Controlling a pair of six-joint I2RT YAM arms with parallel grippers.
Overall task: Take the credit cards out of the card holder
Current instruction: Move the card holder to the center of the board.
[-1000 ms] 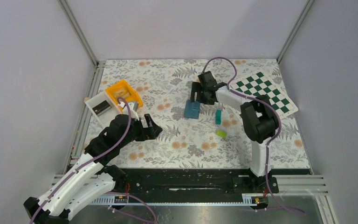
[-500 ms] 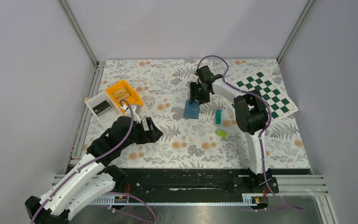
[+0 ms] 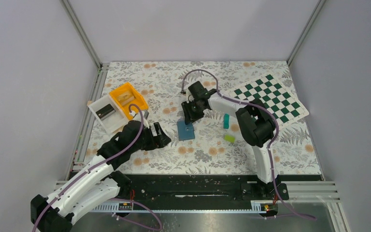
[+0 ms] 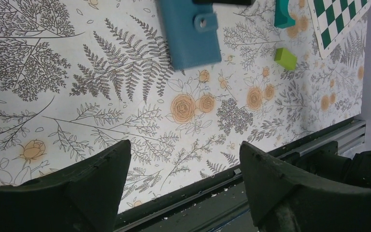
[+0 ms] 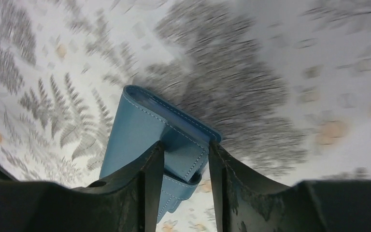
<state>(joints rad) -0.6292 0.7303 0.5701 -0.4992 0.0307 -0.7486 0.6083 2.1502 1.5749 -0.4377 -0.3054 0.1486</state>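
The right gripper is clamped on the card holder, a closed blue-teal wallet. In the right wrist view its two fingers press against either side of the small strap that wraps over the holder's edge, and the body of the holder slopes away below them toward the floral tablecloth. Whether its far end touches the cloth cannot be told, since the background there is blurred. The holder sits near the middle of the table, just right of the left gripper. That gripper hovers low over the cloth with its jaws spread wide and nothing between them. In the left wrist view the holder shows its snap tab. Two toy blocks lie loose on the cloth to the right of the holder: a teal block and, nearer the arm bases, a lime-green block. A green-and-white checkerboard lies at the far right, and an orange bin adjoins a white bin at the far left.
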